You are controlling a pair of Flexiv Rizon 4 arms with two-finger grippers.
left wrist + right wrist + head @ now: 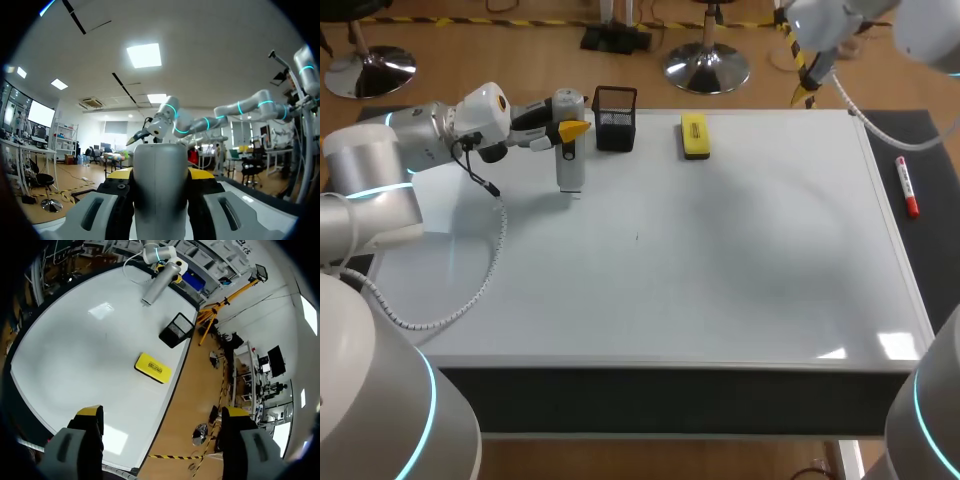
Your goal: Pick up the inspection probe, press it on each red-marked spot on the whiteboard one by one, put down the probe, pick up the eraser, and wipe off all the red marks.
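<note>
Just beside black mesh basket (615,120), left fingers (576,129) pinch upright grey cylindrical probe (569,165); yellow block eraser (695,136) near basket's other side; right fingers (90,416) spread wide.

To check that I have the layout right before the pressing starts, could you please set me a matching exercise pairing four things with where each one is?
Things:
1. inspection probe
2. eraser
3. black mesh holder
4. red marker

Places:
A. off the whiteboard, beside its right edge
B. held between the fingers of the left gripper
C. lying flat on the whiteboard near its far edge, right of the holder
D. standing at the far edge, between the probe and the eraser

Pairs: 1-B; 2-C; 3-D; 4-A
</note>
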